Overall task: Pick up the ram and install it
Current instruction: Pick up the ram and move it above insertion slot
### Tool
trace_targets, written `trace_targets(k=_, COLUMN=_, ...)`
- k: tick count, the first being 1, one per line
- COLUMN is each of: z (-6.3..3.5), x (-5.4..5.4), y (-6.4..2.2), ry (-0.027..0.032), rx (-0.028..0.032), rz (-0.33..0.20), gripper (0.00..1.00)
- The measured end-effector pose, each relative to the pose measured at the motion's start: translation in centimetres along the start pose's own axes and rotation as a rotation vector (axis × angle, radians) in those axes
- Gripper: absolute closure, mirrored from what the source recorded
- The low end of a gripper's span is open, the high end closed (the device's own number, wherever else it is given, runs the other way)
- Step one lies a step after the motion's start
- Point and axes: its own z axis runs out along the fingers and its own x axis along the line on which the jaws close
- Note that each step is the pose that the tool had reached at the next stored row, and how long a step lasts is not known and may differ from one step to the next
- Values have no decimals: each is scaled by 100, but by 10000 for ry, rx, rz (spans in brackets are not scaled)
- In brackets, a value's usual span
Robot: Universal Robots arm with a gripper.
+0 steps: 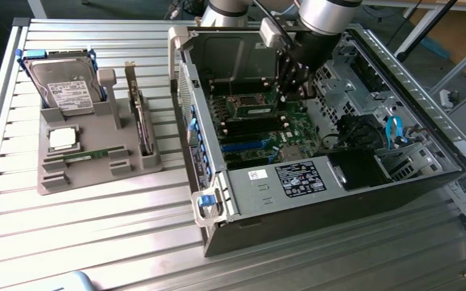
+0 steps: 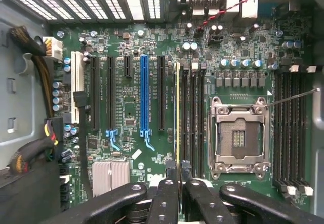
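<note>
The ram (image 2: 177, 113) shows edge-on in the wrist view as a thin yellow-green strip. It runs along the leftmost of the black memory slots (image 2: 193, 118) beside the empty processor socket (image 2: 239, 138). My gripper (image 2: 177, 171) is shut on the ram's near end, one finger on each side. I cannot tell whether the stick is seated in the slot or hovering just over it. In the exterior view my gripper (image 1: 295, 94) reaches down into the open computer case (image 1: 314, 182), over the motherboard.
A grey holder (image 1: 95, 173) stands at the exterior view's left. It carries a hard drive (image 1: 70, 85), a square silver chip (image 1: 63, 138), a flat green stick (image 1: 87, 155) and an upright dark card (image 1: 141, 121). Case walls and cables (image 2: 30, 148) surround the board.
</note>
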Motion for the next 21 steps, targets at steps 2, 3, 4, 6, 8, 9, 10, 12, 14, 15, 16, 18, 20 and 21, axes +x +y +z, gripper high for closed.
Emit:
trace_targets(k=2, z=-40, x=1, y=0, ry=25, rx=-6, rz=0, gripper=88)
trace_targets(k=3, z=-66, x=1, y=0, ry=40, rx=-10, rz=1, gripper=88)
trace_targets(k=4, z=-85, x=2, y=0, ry=51, rx=-13, rz=2, gripper=88)
trace_targets(k=6, z=-132, x=3, y=-1, ry=75, rx=-19, rz=2, gripper=88)
trace_targets(k=8, z=-167, x=4, y=-1, ry=91, rx=-24, rz=3, gripper=88)
trace_targets(k=9, z=-203, x=4, y=-2, ry=108, rx=-29, rz=3, gripper=88)
trace_targets(k=10, z=-226, x=4, y=-2, ry=119, rx=-33, rz=4, gripper=88)
trace_targets(k=12, z=-258, x=5, y=-2, ry=136, rx=-39, rz=4, gripper=88)
trace_targets(k=14, z=-287, x=6, y=-3, ry=153, rx=-42, rz=4, gripper=88)
trace_targets(k=15, z=-319, x=7, y=-2, ry=173, rx=-46, rz=5, gripper=88)
trace_targets(k=16, z=-340, x=7, y=-3, ry=185, rx=-48, rz=6, gripper=88)
trace_targets(k=18, z=-371, x=8, y=-2, ry=205, rx=-50, rz=6, gripper=88)
trace_targets(k=20, z=-403, x=8, y=-2, ry=227, rx=-53, rz=7, gripper=88)
trace_targets(k=21, z=-423, x=9, y=-2, ry=240, rx=-55, rz=7, gripper=88)
